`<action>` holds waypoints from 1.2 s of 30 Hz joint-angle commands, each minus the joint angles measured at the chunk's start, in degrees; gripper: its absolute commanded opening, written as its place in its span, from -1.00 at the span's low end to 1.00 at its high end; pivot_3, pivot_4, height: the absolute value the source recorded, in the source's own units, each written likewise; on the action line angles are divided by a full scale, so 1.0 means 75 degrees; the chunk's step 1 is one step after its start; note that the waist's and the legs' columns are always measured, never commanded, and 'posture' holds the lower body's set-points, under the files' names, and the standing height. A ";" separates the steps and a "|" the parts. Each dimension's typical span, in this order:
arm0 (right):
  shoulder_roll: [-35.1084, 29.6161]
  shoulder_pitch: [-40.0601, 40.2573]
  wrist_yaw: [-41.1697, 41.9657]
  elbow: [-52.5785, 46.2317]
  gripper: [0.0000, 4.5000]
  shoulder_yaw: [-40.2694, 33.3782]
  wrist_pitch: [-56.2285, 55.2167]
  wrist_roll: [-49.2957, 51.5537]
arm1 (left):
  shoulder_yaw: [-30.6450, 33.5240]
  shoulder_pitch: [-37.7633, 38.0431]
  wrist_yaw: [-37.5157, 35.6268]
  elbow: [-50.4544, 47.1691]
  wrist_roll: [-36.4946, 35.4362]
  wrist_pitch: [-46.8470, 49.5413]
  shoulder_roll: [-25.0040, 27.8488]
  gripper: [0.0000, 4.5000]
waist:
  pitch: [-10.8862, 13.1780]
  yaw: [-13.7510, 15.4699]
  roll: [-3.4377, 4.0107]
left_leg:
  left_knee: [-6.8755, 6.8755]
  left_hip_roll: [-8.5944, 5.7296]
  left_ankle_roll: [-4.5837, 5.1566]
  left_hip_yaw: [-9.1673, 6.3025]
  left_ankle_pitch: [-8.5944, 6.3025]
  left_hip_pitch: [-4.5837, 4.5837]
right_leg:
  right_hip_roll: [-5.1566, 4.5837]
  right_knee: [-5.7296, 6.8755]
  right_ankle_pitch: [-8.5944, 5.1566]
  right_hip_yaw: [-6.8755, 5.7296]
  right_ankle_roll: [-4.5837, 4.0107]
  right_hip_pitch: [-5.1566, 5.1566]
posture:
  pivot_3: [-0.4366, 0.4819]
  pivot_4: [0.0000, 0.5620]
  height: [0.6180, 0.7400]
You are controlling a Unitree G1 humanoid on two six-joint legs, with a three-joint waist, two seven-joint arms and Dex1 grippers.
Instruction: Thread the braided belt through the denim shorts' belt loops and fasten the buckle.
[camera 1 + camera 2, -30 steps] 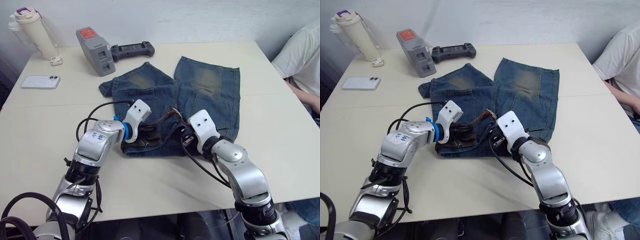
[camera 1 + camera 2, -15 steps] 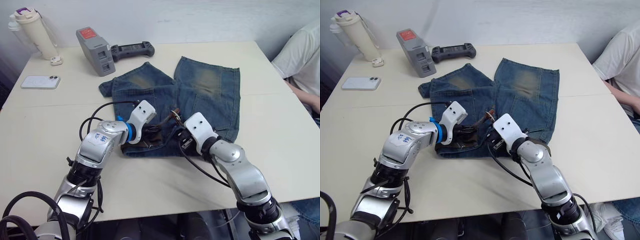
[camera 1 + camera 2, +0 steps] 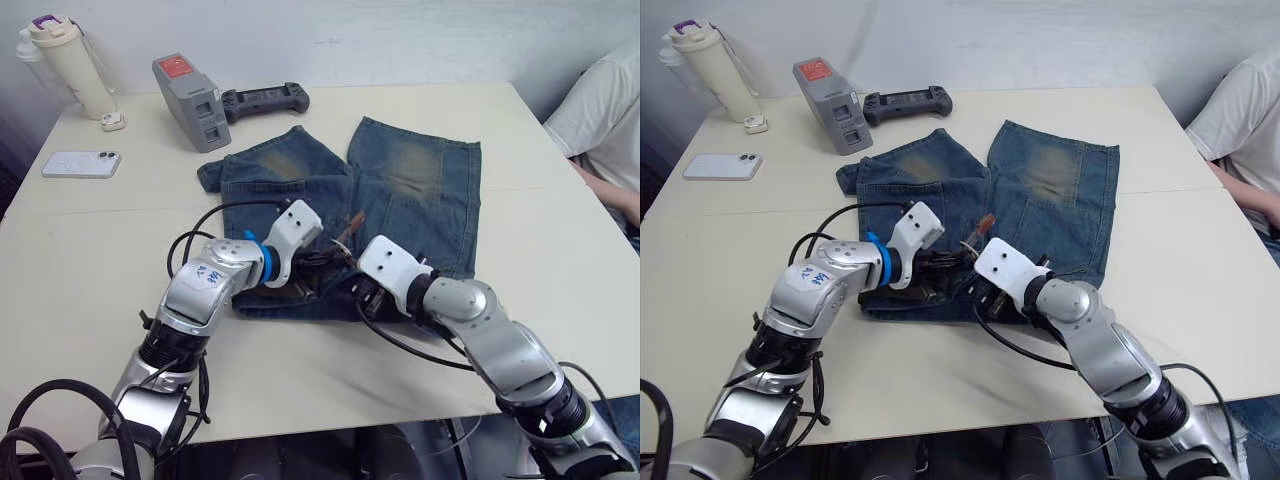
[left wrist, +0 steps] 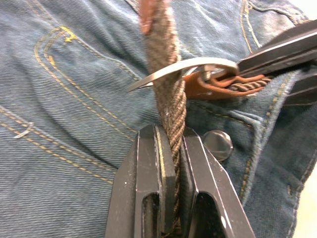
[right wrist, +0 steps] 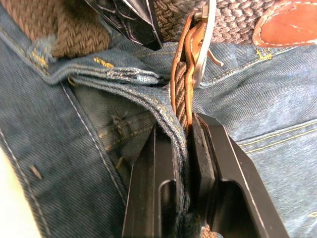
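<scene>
- Feeding the braided belt (image 4: 168,99) through the buckle (image 4: 198,67) looks like the step in hand; ideally the left gripper (image 4: 171,148), clenched on the strap, pushes straight along the frame.
- The right gripper (image 5: 183,134) pinches the buckle end and waistband, just right of the left one.
- Both work at the near waistband of the denim shorts (image 3: 400,180), mid-table.

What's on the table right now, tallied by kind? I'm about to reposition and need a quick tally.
Clothing: 2, the denim shorts and the braided belt, held by both tools
Electronics: 3, grey battery pack, black handheld controller, white phone
Drinkware: 1, cream bottle
Small white item beside the bottle: 1
Total: 7
</scene>
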 commanded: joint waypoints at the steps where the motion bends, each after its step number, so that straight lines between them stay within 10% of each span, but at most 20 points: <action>1: -0.0140 0.0067 0.0438 -0.0027 -0.99 0.0146 -0.0323 0.0206 | 0.0032 -0.0364 -0.0166 -0.0249 -0.0103 -0.0441 -0.0057 -1.00 | 0.0000 0.0003 0.0000 | 0.0001 0.0000 0.0000 -0.0001 0.0000 -0.0001 | 0.0000 0.0000 0.0000 0.0000 0.0000 0.0000 | -0.05 -0.47 1.00; 3: -0.0031 0.0130 0.0528 -0.0132 -0.99 -0.0151 -0.0266 0.0433 | 0.0043 -0.0377 -0.0171 -0.0196 -0.0098 -0.0475 -0.0050 -1.00 | 0.0000 0.0007 0.0000 | 0.0003 0.0000 0.0001 -0.0001 0.0000 -0.0002 | 0.0000 0.0000 0.0000 -0.0001 0.0000 0.0000 | -0.05 -0.47 1.00; 12: -0.1282 -0.0155 0.1799 -0.1057 0.96 -0.1873 -0.0241 0.1541 | 0.0023 -0.0336 -0.0200 -0.0062 -0.0064 -0.0646 -0.0008 -1.00 | 0.0001 0.0029 0.0001 | 0.0016 0.0000 0.0008 -0.0011 -0.0004 -0.0018 | 0.0000 -0.0001 0.0001 -0.0009 0.0000 -0.0003 | -0.05 -0.47 1.00; 22: -0.2836 -0.1213 0.2287 0.0879 0.98 -0.1629 -0.3568 0.0158 | -0.0081 -0.0328 -0.0233 -0.0135 -0.0075 -0.0714 -0.0033 -1.00 | 0.0001 0.0018 0.0001 | 0.0020 0.0000 0.0008 -0.0010 -0.0005 -0.0021 | -0.0001 -0.0016 0.0001 -0.0011 0.0000 -0.0006 | -0.05 -0.47 1.00; 36: -0.2060 -0.2231 0.3000 0.2879 0.98 -0.0626 -0.6399 -0.1153 | -0.0358 -0.0542 -0.0608 0.0096 0.0176 -0.1186 0.0302 -1.00 | 0.0002 0.0008 0.0002 | 0.0020 0.0000 0.0007 -0.0007 -0.0004 -0.0026 | -0.0001 0.0003 0.0002 -0.0013 0.0003 -0.0007 | -0.05 -0.47 1.00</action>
